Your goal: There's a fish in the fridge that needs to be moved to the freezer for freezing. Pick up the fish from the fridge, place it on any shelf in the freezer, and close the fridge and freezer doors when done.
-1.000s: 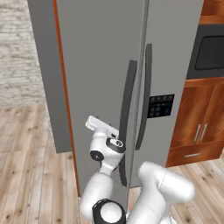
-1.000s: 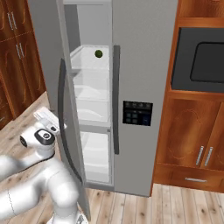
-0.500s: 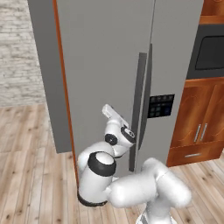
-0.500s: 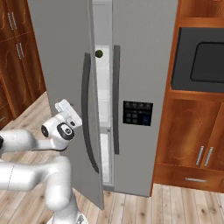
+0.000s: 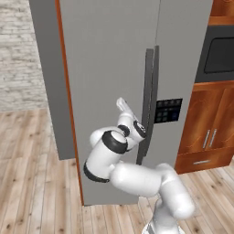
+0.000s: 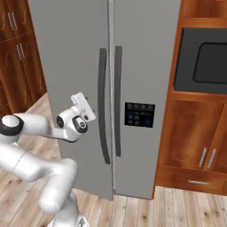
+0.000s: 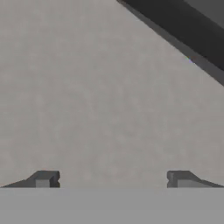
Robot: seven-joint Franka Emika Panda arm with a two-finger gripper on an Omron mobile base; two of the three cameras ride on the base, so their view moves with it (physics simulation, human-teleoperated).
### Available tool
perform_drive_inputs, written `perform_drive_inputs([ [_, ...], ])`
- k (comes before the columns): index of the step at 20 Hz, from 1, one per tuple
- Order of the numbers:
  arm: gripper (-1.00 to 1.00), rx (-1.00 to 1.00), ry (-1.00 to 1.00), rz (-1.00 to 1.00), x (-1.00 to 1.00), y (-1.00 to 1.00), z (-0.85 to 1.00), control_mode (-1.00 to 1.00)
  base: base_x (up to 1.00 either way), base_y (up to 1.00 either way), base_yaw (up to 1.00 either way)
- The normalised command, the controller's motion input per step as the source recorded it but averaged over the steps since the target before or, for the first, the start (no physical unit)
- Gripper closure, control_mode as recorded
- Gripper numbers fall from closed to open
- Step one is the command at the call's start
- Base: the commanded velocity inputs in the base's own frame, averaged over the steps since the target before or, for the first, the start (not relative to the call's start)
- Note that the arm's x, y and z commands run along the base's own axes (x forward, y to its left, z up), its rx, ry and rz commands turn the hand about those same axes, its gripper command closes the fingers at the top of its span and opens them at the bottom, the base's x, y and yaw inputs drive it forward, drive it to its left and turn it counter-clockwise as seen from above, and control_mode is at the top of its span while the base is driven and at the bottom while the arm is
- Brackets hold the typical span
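We see the wider of the two doors point(image 6: 73, 66), ajar a second ago with glass shelves and a dark green ball showing behind it, now swung nearly flush beside the narrower door point(image 6: 144, 66); the gap has almost gone. The gripper point(image 7: 111, 179), jaws spread wide and holding nothing, presses close against the flat grey panel of the wider door, its dark handle point(image 7: 183, 30) crossing at 1 o'clock in the hand view. From the right base view the hand point(image 6: 82, 106) sits at 9 o'clock of the two curved handles point(image 6: 103, 106). The black dispenser panel point(image 6: 139, 114) marks the narrower door. Fridge point(image 5: 109, 68) and freezer point(image 5: 185, 55) stand shut or nearly so; the fish is hidden.
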Motion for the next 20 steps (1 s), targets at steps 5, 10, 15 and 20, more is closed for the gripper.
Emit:
perform_drive_inputs([
  [5, -1.0, 0.09, -0.09, 0.02, 0.85, -0.31, 0.0, -1.0, 0.0, 0.0, 0.0],
  [10, -1.0, 0.11, -0.02, 0.03, 0.77, -0.3, 0.0, -1.0, 0.0, 0.0, 0.0],
  [15, -1.0, 0.09, 0.0, 0.01, 0.5, -0.22, 0.05, -1.0, 0.0, 0.0, 0.0],
  [20, -1.0, 0.03, 0.0, 0.0, 0.35, -0.1, 0.25, -1.0, 0.0, 0.0, 0.0],
])
